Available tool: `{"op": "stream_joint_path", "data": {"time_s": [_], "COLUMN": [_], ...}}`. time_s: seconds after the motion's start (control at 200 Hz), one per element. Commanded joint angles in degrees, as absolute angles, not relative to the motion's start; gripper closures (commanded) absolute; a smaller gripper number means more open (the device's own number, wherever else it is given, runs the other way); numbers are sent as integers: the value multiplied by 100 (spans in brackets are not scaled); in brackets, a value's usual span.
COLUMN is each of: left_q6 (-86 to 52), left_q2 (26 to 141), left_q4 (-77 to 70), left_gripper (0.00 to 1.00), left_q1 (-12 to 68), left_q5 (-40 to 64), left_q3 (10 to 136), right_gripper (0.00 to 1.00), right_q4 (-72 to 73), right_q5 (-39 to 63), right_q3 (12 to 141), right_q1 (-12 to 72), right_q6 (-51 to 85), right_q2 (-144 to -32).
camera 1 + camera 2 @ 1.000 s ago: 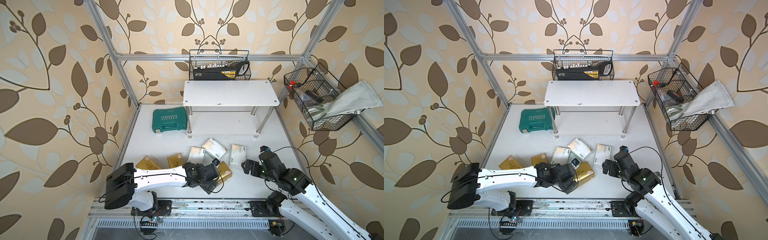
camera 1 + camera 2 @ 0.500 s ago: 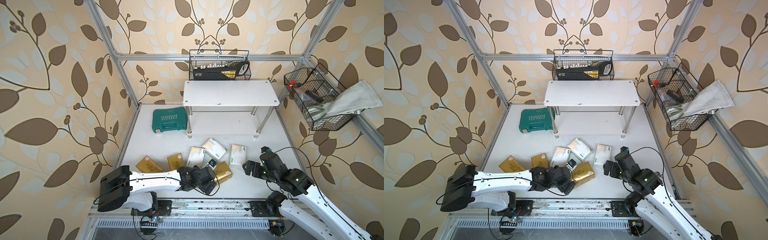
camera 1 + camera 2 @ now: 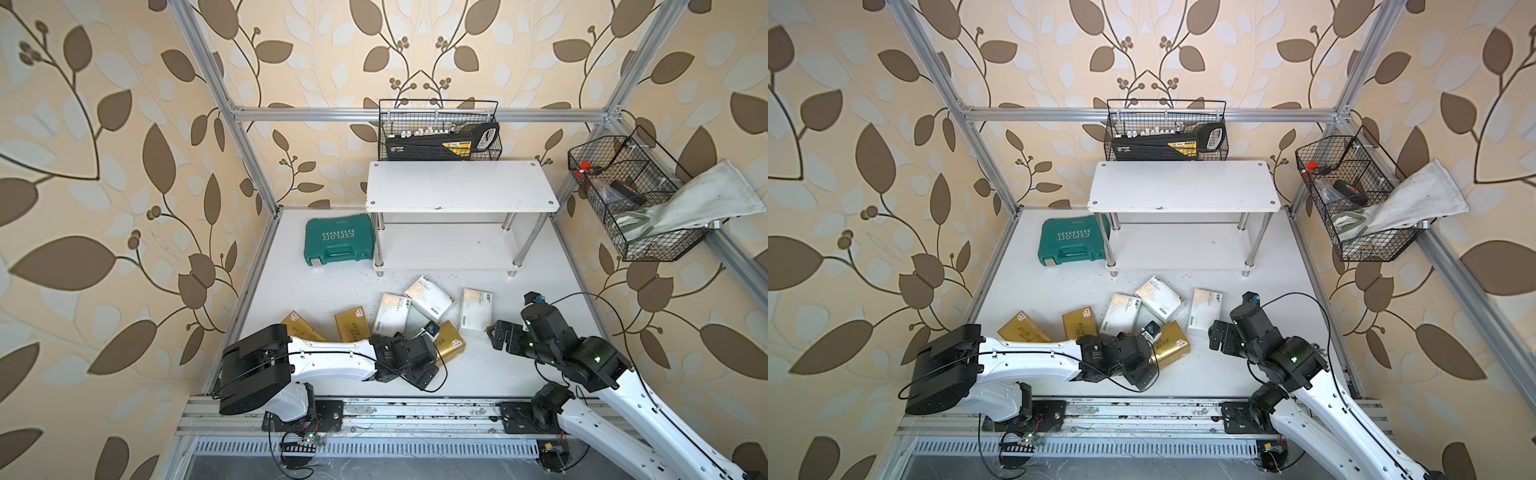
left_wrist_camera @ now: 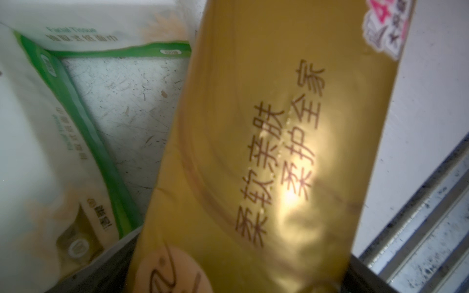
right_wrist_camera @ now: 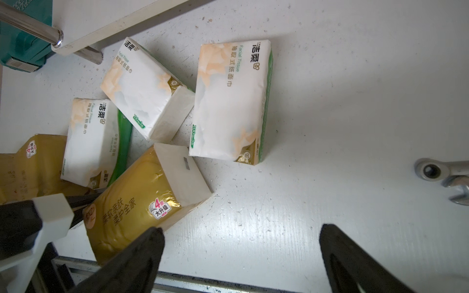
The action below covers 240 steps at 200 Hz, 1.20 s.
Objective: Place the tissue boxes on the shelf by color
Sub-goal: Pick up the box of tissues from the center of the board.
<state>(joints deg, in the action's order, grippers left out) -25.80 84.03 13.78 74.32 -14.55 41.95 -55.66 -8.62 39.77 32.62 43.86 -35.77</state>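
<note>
My left pincer [image 3: 432, 355] stands wide astride one end of a gold pack [image 5: 134, 208]. The pack lies on the table [image 3: 311, 291] in front of the shelf [image 3: 461, 187], not yet on it. My right pincer [image 5: 239, 228] hangs wide and empty, farther from the shelf than the white packs [image 5: 228, 101]. I fear the shiny soft wrap may slip or squash when I close. As I take it near one end, the far end may sag and push the white packs beside it. Its long axis lies flat, slanted to the shelf's front edge, with the white end toward the shelf.
</note>
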Motion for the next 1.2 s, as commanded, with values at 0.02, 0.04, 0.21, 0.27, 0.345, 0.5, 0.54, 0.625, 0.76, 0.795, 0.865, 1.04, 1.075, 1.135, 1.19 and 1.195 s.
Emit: {"op": "stream_joint_path", "data": {"time_s": [0.02, 0.04, 0.21, 0.27, 0.345, 0.5, 0.54, 0.625, 0.76, 0.795, 0.865, 1.04, 1.075, 1.135, 1.19, 1.195], "left_q6": [-2613, -2634, -2732, -2758, -2818, -3115, -3241, -3526, -4049, -4096, -4254, -4162, -4245, -4264, -4279, -4280], "left_q2": [8419, 8426, 8348, 8299, 8071, 7589, 7424, 7049, 6577, 6515, 6515, 7220, 7419, 7684, 7926, 7940], "left_q4": [1043, 1018, 1007, 1026, 1100, 1456, 1633, 2030, 2686, 2802, 3032, 3199, 3244, 3110, 2888, 2863], "left_gripper": [1, 2, 17, 25, 35, 43, 44, 46, 44, 42, 40, 36, 36, 36, 37, 37], "left_q1": [7451, 7449, 7453, 7453, 7452, 7535, 7579, 7655, 7682, 7677, 7672, 7123, 6882, 6501, 6172, 6140], "left_q5": [-1530, -1560, -1670, -1670, -1678, -1817, -1934, -2287, -3166, -3422, -4038, -4751, -4703, -4551, -4360, -4342], "left_q3": [4150, 4146, 4133, 4122, 4118, 4187, 4253, 4419, 4699, 4788, 5017, 5754, 5911, 6089, 6188, 6196], "right_gripper": [1, 1, 1, 1, 1, 1, 1, 1, 1, 1, 1, 1, 1, 1, 1, 1], "right_q4": [-5744, -5748, -5734, -5730, -5729, -5739, -5731, -5685, -5518, -5468, -5324, -5084, -5036, -4964, -4900, -4898], "right_q5": [-993, -993, -1006, -1010, -1026, -1037, -1029, -1003, -894, -859, -757, -546, -529, -506, -501, -501], "right_q3": [4170, 4183, 4184, 4175, 4162, 4140, 4127, 4107, 4070, 4058, 4036, 4042, 4043, 4051, 4052, 4052], "right_q1": [3288, 3290, 3295, 3295, 3296, 3295, 3296, 3294, 3290, 3293, 3296, 3298, 3303, 3303, 3302, 3304], "right_q6": [4324, 4324, 4307, 4315, 4329, 4385, 4402, 4438, 4482, 4482, 4491, 4509, 4517, 4542, 4559, 4560], "right_q2": [-3537, -3542, -3591, -3585, -3552, -3489, -3472, -3445, -3462, -3482, -3548, -3757, -3770, -3778, -3788, -3784]}}
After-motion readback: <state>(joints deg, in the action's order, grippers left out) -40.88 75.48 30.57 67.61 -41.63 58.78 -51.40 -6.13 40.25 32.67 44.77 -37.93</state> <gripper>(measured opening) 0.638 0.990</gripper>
